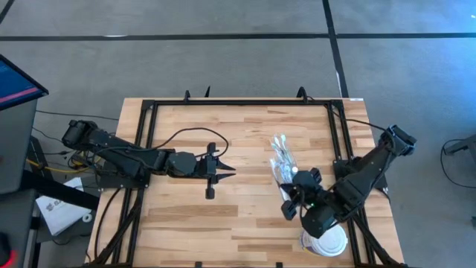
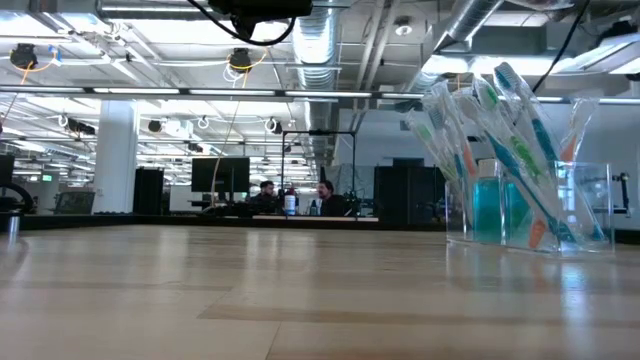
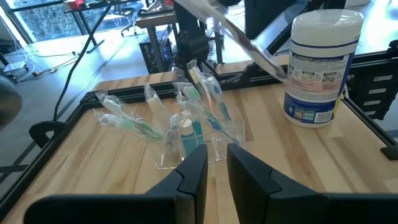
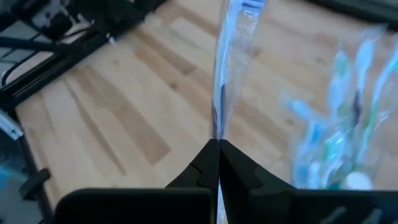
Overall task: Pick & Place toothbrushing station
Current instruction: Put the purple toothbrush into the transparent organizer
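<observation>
The toothbrushing station [image 1: 282,160] stands on the table right of the middle. It is a small clear cup [image 3: 186,140] that holds a teal tube and several wrapped toothbrushes, which lean out over its rim; it also shows in the low view [image 2: 520,170]. My right gripper [image 4: 217,144] is just near of the station [image 1: 294,195] and is shut on one clear-wrapped toothbrush [image 4: 227,62]. My left gripper [image 3: 216,165] is left of the station [image 1: 229,173], pointing at it, slightly open and empty. My right gripper pinches the wrapped toothbrush between its two fingertips, partway along it [image 4: 216,132]. The brush lies across the fingertips, sticking out on both sides, with its blue-marked end [image 4: 249,7] farthest out. It is lifted clear of the table.
A large white round lidded container [image 3: 323,62] stands near the table's near right corner [image 1: 325,242], close under my right arm. A black frame [image 1: 149,112] runs round the table. Bare wood [image 1: 186,216] lies left of and near of the station.
</observation>
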